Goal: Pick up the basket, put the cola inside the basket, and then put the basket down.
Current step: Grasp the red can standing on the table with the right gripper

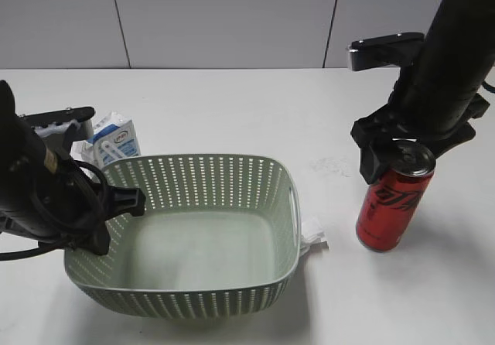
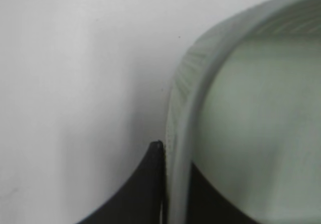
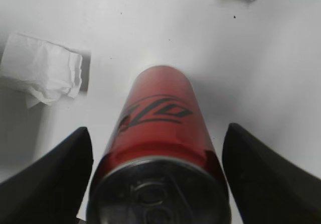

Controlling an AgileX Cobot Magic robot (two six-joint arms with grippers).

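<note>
Both end effectors are at their targets, and the task looks to be at its two-handed middle step. Nearest the camera, the left end effector (image 1: 128, 202) is closed over the left wall of the basket (image 1: 232, 229); its wrist view shows one dark finger (image 2: 145, 184) outside the pale green rim and another dark shape just inside it, so the wall is pinched between them. Whether the basket has left the counter (image 1: 232, 105) is hard to say: its near edge casts a soft shadow and it sits a little tilted, but I cannot tell lifted from resting. To the right, the right end effector (image 1: 398, 155) hangs over the top of the cola (image 1: 393, 206), which stands upright on the counter, well clear of the basket's right wall. Its fingers (image 3: 55, 179) stand apart on either side of the can, not touching it. My judgement is that the next move calls for closing squarely on the can near its top, lifting it above the rim, carrying it leftward and lowering it inside. A crumpled tissue (image 1: 313, 233) lies just beside the basket's right wall, between can and basket, low enough to pass over. Farther back, a blue-and-white carton (image 1: 116, 140) stands behind the basket's left corner, out of the path.
</note>
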